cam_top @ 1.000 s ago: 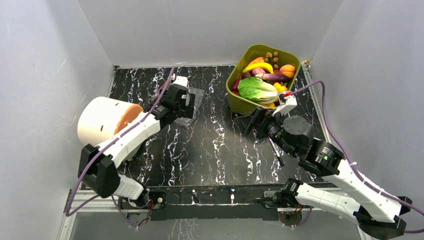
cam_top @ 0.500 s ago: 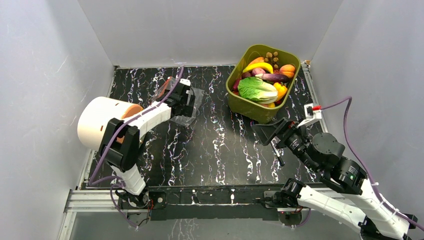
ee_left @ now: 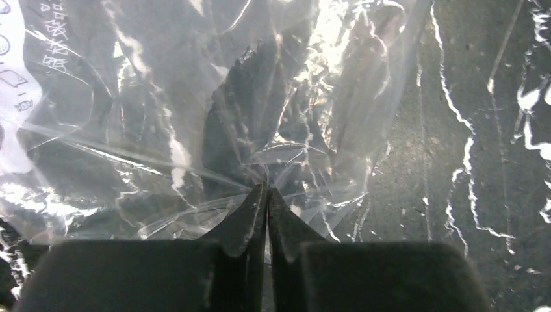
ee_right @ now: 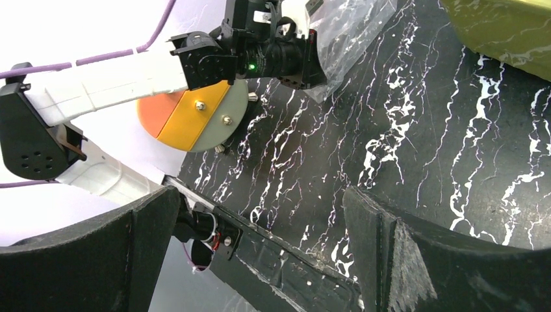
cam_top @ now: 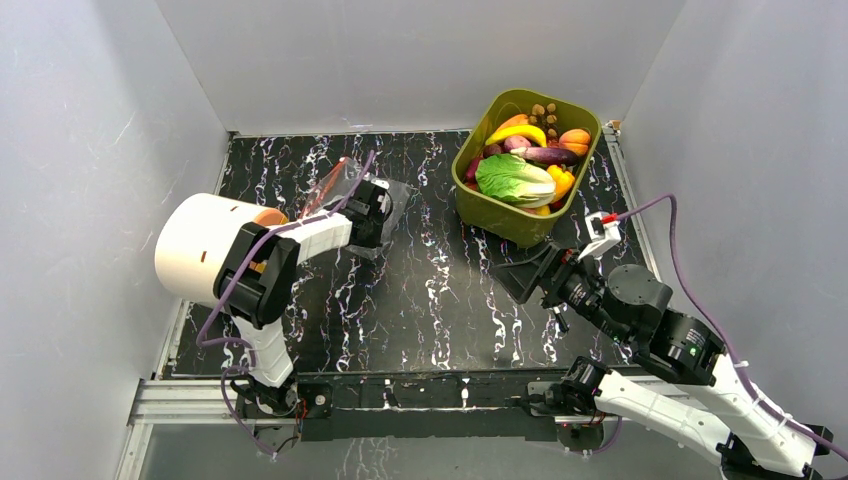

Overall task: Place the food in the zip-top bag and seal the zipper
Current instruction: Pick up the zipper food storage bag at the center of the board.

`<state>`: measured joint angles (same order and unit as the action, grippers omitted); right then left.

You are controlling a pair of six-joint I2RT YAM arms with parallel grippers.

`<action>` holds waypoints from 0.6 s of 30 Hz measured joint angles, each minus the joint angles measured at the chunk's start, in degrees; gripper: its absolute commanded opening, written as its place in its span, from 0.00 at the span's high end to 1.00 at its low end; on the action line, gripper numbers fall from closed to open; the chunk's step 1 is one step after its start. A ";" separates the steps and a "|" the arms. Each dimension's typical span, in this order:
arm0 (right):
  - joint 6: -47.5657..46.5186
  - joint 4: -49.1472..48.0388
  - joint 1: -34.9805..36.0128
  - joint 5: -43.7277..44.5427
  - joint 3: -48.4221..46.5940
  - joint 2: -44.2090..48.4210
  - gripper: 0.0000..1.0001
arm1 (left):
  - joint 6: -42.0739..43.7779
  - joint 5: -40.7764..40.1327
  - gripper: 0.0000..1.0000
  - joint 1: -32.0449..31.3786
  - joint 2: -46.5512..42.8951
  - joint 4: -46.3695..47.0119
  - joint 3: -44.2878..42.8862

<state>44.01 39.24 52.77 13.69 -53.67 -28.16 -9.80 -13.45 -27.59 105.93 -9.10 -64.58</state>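
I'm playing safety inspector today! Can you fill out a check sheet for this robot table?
Surface: black table with white veins.
Job's things: clear zip-top bag far left, no food seen inside; food piled in olive tub.
Clutter: white drum with orange face, left edge.
Grippers: left gripper shut on zip-top bag film; right gripper open, holding nothing.
Cables: purple cable along each arm.
Surroundings: plain grey walls.

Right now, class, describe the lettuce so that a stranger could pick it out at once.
Start at the black marbled table and find the olive-green tub at its far right. Inside, nearest the arms, lies the lettuce: the only leafy green piece among yellow, orange and purple toys.
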 measured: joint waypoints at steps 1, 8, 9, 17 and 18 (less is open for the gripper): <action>0.11 -0.24 0.00 0.07 0.37 0.17 0.02 | -0.59 1.20 1.00 -0.07 -0.04 -0.31 0.00; 0.35 -0.28 0.00 0.09 3.37 1.22 0.04 | -6.16 9.94 1.00 -2.36 -4.74 -2.19 1.55; 0.37 -0.28 0.00 0.09 3.56 1.16 0.05 | -7.54 11.41 1.00 -2.86 -6.23 -1.95 2.32; 1.79 -0.37 0.00 0.57 4.39 -1.38 0.07 | -18.03 22.73 1.00 -5.73 -16.63 4.44 9.38; 2.34 -0.33 0.00 1.01 4.76 -1.73 0.08 | -19.23 24.09 1.00 -5.81 -17.51 5.51 10.40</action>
<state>46.35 38.92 52.77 14.70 -48.90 -29.89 -29.04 10.63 -33.41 88.42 -3.60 -54.17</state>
